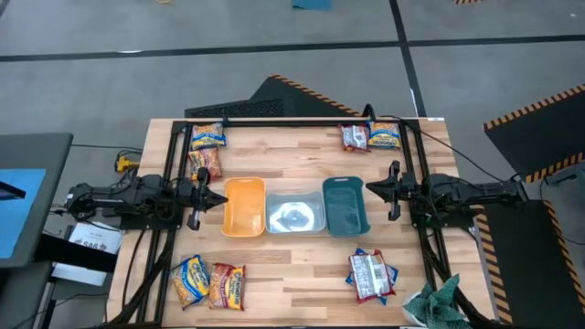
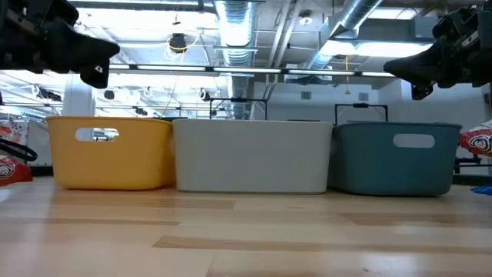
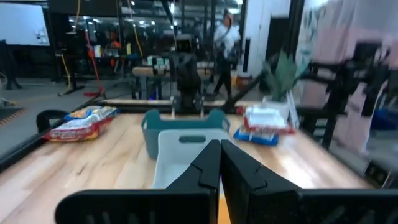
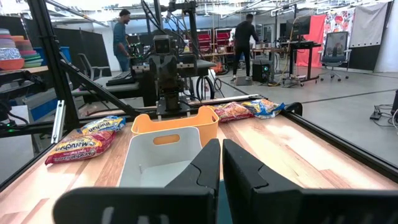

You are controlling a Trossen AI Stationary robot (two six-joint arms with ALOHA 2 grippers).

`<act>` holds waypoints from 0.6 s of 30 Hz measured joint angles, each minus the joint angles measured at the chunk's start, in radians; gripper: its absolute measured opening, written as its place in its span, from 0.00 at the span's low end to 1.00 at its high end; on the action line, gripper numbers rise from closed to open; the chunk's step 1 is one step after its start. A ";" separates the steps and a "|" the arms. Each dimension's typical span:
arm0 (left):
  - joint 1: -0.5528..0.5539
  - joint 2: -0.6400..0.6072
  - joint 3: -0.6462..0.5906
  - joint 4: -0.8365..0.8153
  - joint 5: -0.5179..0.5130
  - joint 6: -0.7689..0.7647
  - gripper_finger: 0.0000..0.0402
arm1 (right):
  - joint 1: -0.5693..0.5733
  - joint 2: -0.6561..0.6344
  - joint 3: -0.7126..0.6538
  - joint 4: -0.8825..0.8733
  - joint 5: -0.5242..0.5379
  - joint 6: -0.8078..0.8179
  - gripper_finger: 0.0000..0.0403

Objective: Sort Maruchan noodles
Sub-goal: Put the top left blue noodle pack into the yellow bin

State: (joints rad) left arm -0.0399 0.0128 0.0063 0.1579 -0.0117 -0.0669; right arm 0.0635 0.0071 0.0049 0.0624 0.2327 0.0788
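Maruchan noodle packets lie flat on the wooden table in four groups: blue-yellow (image 1: 208,135) and red-orange (image 1: 205,163) at the far left, two more (image 1: 370,136) at the far right, a pair (image 1: 210,281) at the near left, and a white-and-red stack (image 1: 372,274) at the near right. My left gripper (image 1: 219,198) hovers level and shut beside the orange tray (image 1: 244,206). My right gripper (image 1: 370,189) hovers level beside the teal tray (image 1: 345,206); its fingers meet in the right wrist view (image 4: 221,142). Neither holds anything.
A clear tray (image 1: 294,217) stands between the orange and teal ones in a row at the table's middle. A green cloth (image 1: 437,303) lies at the near right corner. Black frame rails (image 1: 302,122) run along the far and side edges. People stand in the room beyond.
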 joint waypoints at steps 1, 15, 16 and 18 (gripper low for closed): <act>0.000 0.001 0.000 0.029 -0.018 0.005 0.00 | 0.000 0.000 0.000 0.000 0.000 0.000 0.11; 0.122 0.374 0.287 -0.161 -0.482 -0.107 0.28 | 0.000 0.000 0.000 0.000 0.000 0.000 0.11; 0.149 0.425 0.340 -0.215 -0.522 -0.107 0.31 | 0.000 0.000 0.000 0.000 0.000 0.000 0.11; 0.220 0.527 0.455 -0.325 -0.597 -0.123 0.37 | 0.000 0.000 0.000 0.000 0.000 0.000 0.11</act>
State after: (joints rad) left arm 0.1806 0.5401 0.4608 -0.1672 -0.6084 -0.1901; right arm 0.0639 0.0071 0.0050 0.0624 0.2327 0.0788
